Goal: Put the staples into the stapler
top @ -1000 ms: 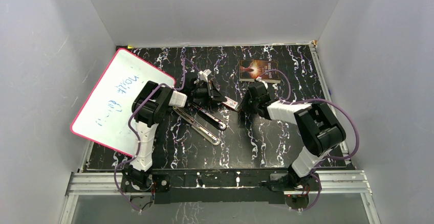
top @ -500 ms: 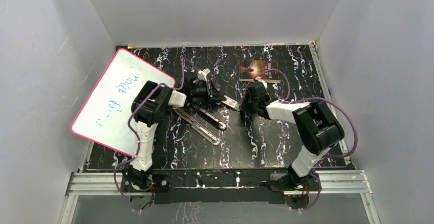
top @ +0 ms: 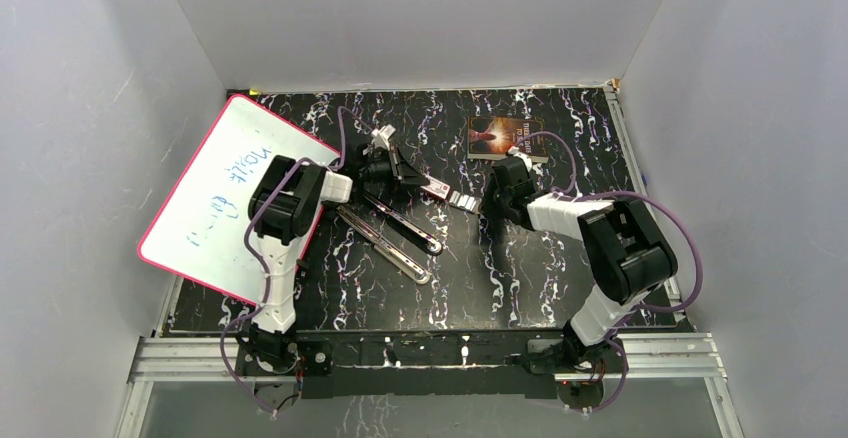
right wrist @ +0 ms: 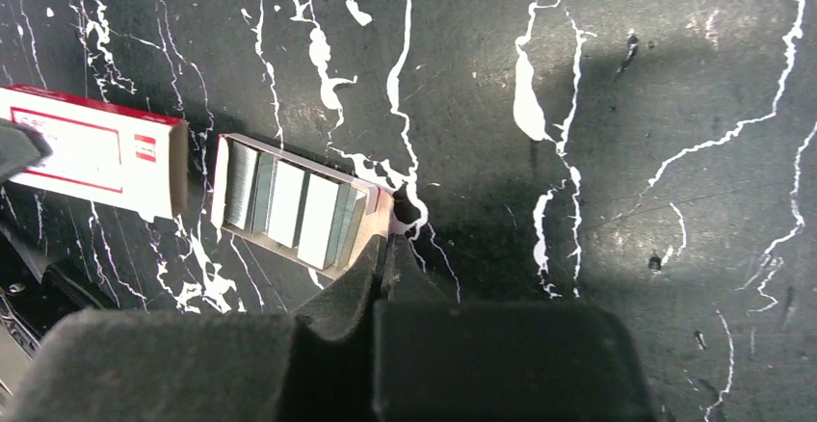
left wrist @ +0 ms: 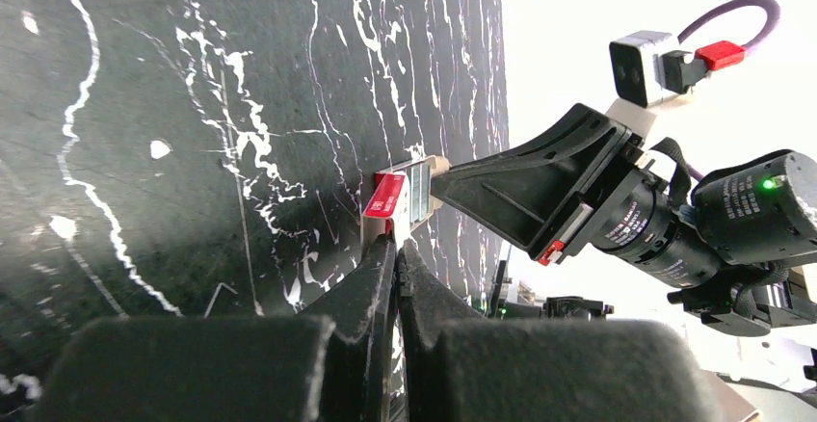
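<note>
Box-opening step: left tool clamped on red sleeve, right tool clamped on tray of staples, just clear of the sleeve, middle of counter; next move likely calls for lifting one strip toward the open stapler, near-left.

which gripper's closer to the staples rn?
Right. The right gripper pinches the end of the tray, with the staples lying just past its fingertips. The left gripper clamps the sleeve, which sits apart from the tray's far end.
</note>
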Available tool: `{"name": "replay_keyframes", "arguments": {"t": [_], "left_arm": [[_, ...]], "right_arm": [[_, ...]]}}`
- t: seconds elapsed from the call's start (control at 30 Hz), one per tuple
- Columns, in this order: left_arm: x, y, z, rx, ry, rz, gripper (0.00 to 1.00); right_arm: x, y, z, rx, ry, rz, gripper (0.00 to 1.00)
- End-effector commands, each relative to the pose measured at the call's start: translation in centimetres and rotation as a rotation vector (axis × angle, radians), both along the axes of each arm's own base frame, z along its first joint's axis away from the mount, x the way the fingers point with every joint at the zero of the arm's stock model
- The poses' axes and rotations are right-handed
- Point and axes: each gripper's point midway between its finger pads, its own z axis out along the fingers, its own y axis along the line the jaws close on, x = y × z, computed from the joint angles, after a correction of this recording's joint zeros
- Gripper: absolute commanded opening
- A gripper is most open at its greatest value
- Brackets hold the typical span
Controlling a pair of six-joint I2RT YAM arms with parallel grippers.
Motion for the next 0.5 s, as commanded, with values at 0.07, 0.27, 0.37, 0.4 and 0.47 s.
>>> {"name": "replay_keyframes", "arguments": {"t": [0.07, 0.27, 0.37, 0.4, 0.47], "left_arm": [[1.4, 0.7, 2.5, -0.032, -0.073, -0.007, 0.03], [1.5, 0.9, 2.2, -0.016, -0.077, -0.008, 0.16], [1.7, 1.1, 1.8, 0.034, -0.079, -0.005, 0.26], [1.8, 1.3, 1.6, 0.053, -0.078, -0.003, 0.29], [2.0, 1.5, 1.3, 0.098, -0.081, 0.000, 0.34]], "right_arm": [[-1.3, -2.5, -0.8, -0.110, 0.040, -0.005, 0.00], [-0.9, -2.6, -0.1, -0.132, 0.010, 0.019, 0.07], [-0.5, -2.7, 0.5, -0.144, -0.013, 0.028, 0.10], [-0.4, -2.8, 0.7, -0.150, -0.020, 0.028, 0.11], [-0.2, -2.8, 1.1, -0.154, -0.031, 0.029, 0.13]]}}
